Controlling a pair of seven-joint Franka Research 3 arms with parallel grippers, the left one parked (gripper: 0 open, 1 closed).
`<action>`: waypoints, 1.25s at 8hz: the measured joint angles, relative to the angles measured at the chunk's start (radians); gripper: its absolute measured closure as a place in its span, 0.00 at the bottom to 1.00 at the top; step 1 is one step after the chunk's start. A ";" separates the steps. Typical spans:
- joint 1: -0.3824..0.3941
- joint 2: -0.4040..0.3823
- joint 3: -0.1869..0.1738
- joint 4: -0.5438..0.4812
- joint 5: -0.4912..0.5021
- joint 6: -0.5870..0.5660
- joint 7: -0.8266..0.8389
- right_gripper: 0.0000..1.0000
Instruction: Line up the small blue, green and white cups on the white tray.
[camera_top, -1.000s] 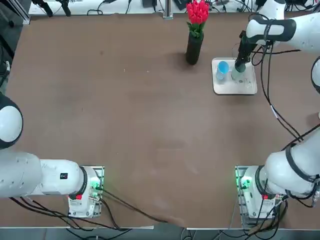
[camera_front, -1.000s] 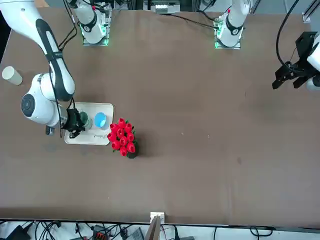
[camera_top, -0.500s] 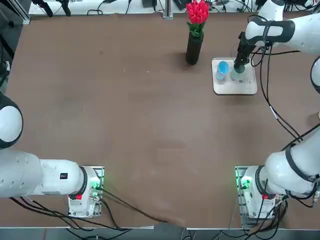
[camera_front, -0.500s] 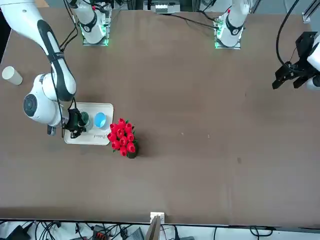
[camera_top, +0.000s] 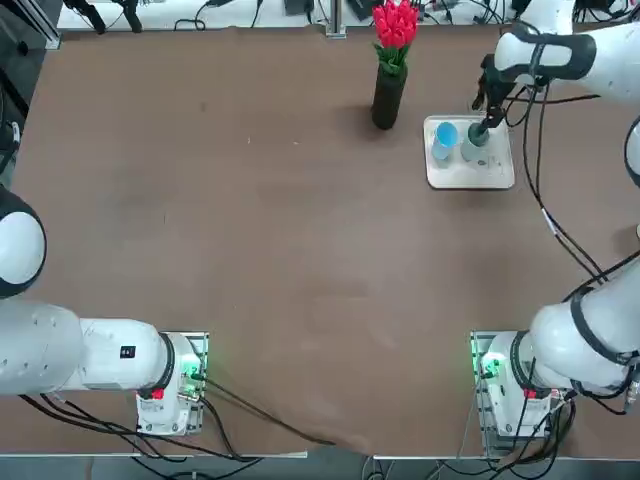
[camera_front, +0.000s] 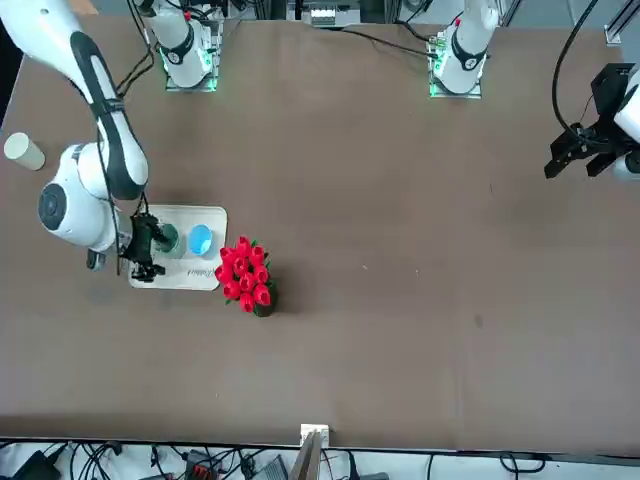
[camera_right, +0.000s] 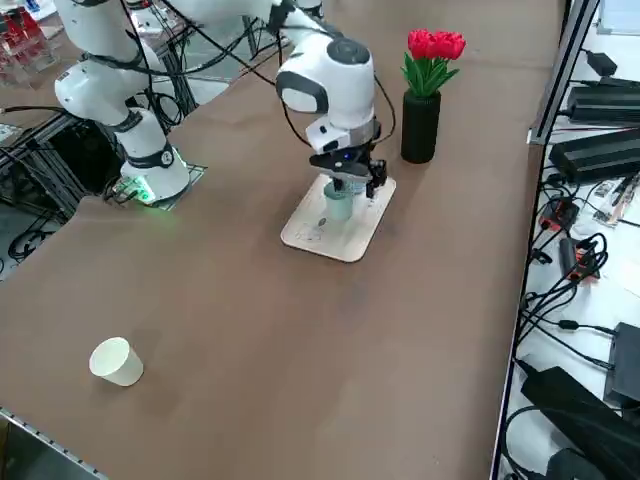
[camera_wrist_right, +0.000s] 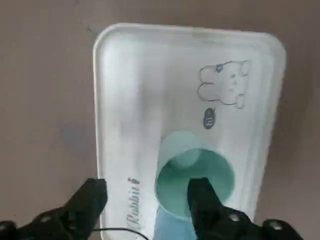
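Hovering over the small white rounded-corner tray (camera_top: 490, 178), your right pincer (camera_wrist_right: 147, 187) has its fingers spread, pinching nothing. One fingertip overlaps the mouth of the pale teal-green plastic cup (camera_wrist_right: 192, 175) in the wrist view; you cannot tell from there whether they touch. That cup stands upright on the tray, with the light blue plastic cup (camera_top: 445, 140) close beside it, on your left side of the tray. You have the off-white plastic cup (camera_right: 117, 361) off the tray, on the brown worktop (camera_top: 280, 250), well apart to its right. Left of the tray stands the tall dark vase (camera_top: 388, 98) with red flowers (camera_top: 395, 24).
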 joint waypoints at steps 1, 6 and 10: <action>-0.021 -0.043 -0.016 0.037 -0.004 -0.122 -0.008 0.00; -0.362 -0.099 -0.081 0.124 -0.151 -0.352 -0.369 0.00; -0.691 -0.064 -0.086 0.124 -0.160 -0.296 -0.809 0.00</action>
